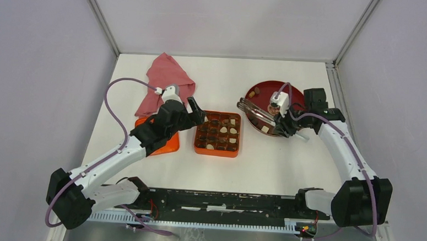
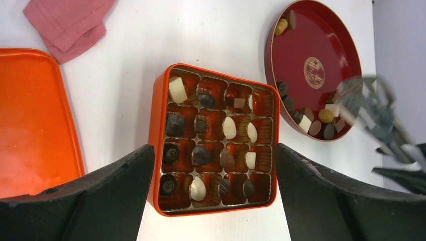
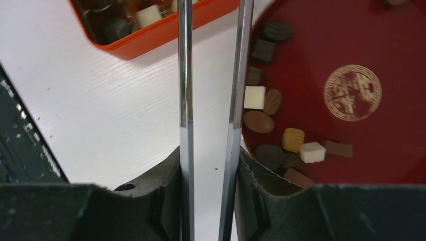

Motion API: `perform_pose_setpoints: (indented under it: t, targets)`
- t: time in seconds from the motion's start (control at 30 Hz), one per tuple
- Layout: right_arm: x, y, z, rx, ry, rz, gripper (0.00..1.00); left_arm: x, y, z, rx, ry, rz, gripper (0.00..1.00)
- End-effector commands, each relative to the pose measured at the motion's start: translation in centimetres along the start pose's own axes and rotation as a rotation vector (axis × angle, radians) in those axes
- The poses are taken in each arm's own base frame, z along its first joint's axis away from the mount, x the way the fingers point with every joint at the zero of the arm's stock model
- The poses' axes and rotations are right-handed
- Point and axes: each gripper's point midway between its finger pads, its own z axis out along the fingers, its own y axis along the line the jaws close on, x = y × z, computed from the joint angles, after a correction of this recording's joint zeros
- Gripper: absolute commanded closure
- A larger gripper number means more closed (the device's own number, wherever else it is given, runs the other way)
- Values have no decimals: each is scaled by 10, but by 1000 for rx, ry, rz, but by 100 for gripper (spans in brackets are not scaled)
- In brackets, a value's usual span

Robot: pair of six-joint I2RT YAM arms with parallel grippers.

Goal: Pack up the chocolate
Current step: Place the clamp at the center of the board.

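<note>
The orange gridded box [image 1: 215, 152] sits mid-table with chocolate pieces [image 2: 201, 155] in most of its cells. My left gripper [image 1: 198, 113] hovers just left of and above it, open and empty; in the left wrist view [image 2: 215, 150] the box's near rows lie between its fingers. The dark red round plate [image 1: 263, 94] holds several loose chocolates [image 3: 258, 121] along its near edge. My right gripper [image 1: 281, 124] is shut on metal tongs [image 3: 185, 75], whose arms reach over the plate's left rim toward the box. The tong tips are out of the right wrist view.
The orange lid [image 1: 168, 144] lies left of the box, partly under my left arm. A red cloth [image 1: 166, 76] lies at the back left. The plate [image 2: 311, 45] and blurred tongs [image 2: 374, 108] also show in the left wrist view.
</note>
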Motion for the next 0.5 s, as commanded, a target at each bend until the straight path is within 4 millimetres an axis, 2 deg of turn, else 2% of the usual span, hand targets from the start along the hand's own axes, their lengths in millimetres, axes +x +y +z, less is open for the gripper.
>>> perform_pose_setpoints:
  t: [0.0, 0.13, 0.2, 0.47]
  targets:
    - [-37, -48, -22, 173, -172, 99, 61, -11, 2, -8, -15, -16, 72, 8]
    - [-24, -81, -34, 344, -164, 198, 61, 4, 10, -2, -39, 32, 90, 13]
    - [-11, -97, -41, 425, -151, 262, 61, 8, 13, 0, -48, 43, 93, 14]
    - [29, -128, -55, 576, -137, 444, 63, 5, 10, 5, -50, 37, 102, 14]
